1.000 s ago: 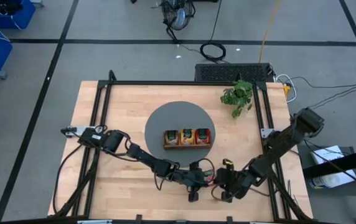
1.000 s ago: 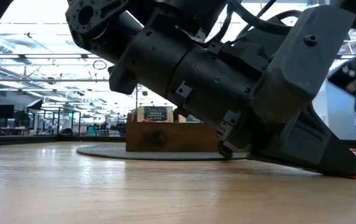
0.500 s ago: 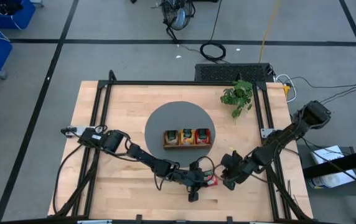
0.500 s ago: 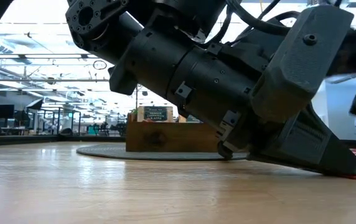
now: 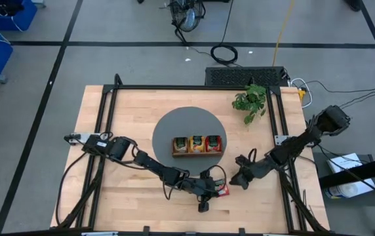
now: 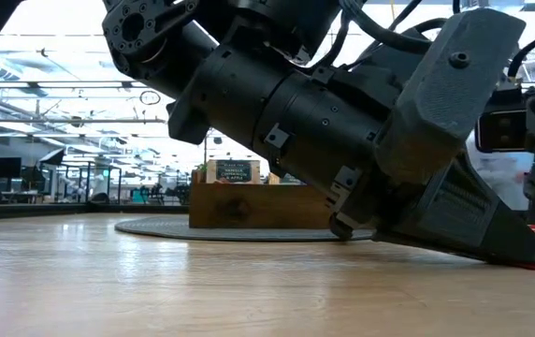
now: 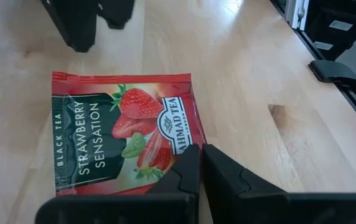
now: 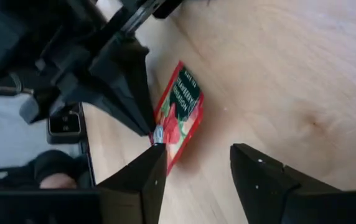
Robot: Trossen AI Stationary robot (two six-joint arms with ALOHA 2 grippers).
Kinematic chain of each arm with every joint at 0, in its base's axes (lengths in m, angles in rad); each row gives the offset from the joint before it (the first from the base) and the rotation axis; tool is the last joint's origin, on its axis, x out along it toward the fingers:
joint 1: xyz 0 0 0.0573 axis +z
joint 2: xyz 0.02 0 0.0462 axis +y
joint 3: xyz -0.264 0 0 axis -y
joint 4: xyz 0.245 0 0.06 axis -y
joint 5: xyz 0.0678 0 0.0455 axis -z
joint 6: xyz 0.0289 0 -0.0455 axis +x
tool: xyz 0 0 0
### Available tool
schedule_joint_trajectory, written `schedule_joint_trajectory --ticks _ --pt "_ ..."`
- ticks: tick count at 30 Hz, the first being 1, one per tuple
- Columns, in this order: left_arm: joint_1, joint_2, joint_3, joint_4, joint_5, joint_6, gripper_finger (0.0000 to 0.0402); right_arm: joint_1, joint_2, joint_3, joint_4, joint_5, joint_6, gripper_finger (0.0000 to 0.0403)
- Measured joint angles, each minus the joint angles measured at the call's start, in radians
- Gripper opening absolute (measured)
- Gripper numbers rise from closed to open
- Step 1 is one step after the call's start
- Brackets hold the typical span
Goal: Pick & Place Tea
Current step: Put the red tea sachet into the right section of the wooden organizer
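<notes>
— High view count? 
— One red strawberry tea sachet [image 5: 222, 191] lay flat on the worktop [image 5: 128, 196], near its front edge. Three more sachets stood in the wooden tray [image 5: 198, 144] on the grey round mat [image 5: 168, 131].
— And the arms?
— Left gripper [image 7: 198, 163] reached low along the worktop, fingers pinched together on the sachet's edge. Right gripper [image 8: 196, 165] hovered just beside, fingers spread, holding nothing.
</notes>
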Motion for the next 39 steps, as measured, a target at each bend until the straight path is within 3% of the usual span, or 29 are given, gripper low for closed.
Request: schedule_joint_trajectory --ticks 7,18,22,28,34,39 --pt "0.0 0.0 0.0 0.004 0.0 0.001 0.0026 0.0 0.08 0.084 -0.153 0.022 0.021 0.016" --pt "0.0 0.0 -0.001 0.004 0.0 0.002 0.0026 0.0 0.193 0.193 -0.151 0.01 -0.092 0.0155" --pt "0.0 0.001 -0.001 0.009 0.001 0.01 0.0026 0.0 0.239 0.211 -0.154 0.002 -0.138 0.0119" --pt "-0.004 0.003 -0.002 0.031 0.0 0.069 0.0026 0.003 0.25 0.215 -0.147 -0.004 -0.232 0.0016" --pt "-0.026 -0.045 -0.005 -0.01 -0.006 0.141 0.0026 0.018 0.19 0.21 -0.151 0.018 -0.344 0.0005" --pt "-0.075 -0.164 -0.012 -0.19 0.0 0.2 0.0026 0.055 0.148 0.21 -0.152 0.057 -0.491 0.0003"
